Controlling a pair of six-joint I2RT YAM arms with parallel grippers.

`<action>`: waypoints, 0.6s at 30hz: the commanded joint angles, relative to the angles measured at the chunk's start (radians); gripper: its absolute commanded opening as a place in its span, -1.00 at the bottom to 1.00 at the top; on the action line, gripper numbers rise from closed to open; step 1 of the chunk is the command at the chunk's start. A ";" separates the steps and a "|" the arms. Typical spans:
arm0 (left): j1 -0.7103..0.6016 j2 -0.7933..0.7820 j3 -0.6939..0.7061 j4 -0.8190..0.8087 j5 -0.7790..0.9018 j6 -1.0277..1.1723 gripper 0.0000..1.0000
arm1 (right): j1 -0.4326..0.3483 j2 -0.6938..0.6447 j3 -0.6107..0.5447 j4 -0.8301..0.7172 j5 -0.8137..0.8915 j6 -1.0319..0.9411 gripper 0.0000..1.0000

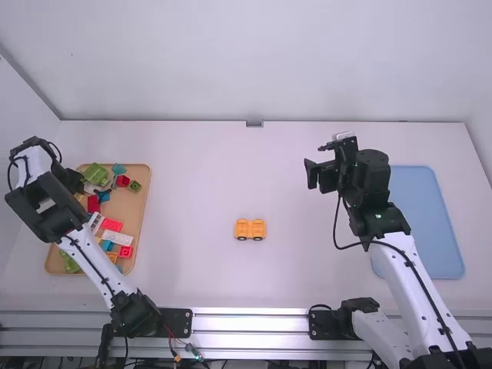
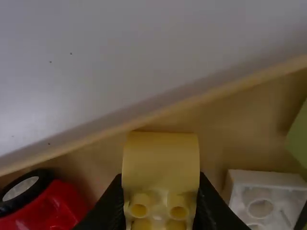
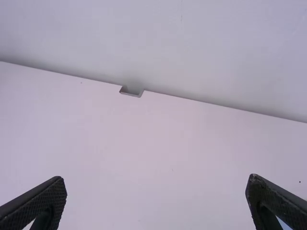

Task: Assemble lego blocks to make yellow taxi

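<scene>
At the far left of the high view, my left gripper (image 1: 77,184) is over the tray's left side. In the left wrist view, the left gripper (image 2: 160,203) is shut on a yellow block (image 2: 160,158) with round studs, held at the tray wall. A yellow-orange car piece with dark wheels (image 1: 250,229) sits mid-table. My right gripper (image 1: 314,174) is above the table right of the car piece. The right wrist view shows the right gripper (image 3: 156,199) open, its fingers wide apart with nothing between them.
The tan tray (image 1: 141,201) holds several red, green, white and teal blocks. Beside the held block are a red wheeled piece (image 2: 55,206) and a white block (image 2: 264,178). A blue mat (image 1: 430,223) lies at the right, partly behind the right arm. A wall borders the table's far edge.
</scene>
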 commanded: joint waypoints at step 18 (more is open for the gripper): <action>-0.121 -0.139 -0.020 -0.158 -0.002 -0.160 -0.96 | 0.002 0.006 0.039 -0.005 -0.005 0.004 0.97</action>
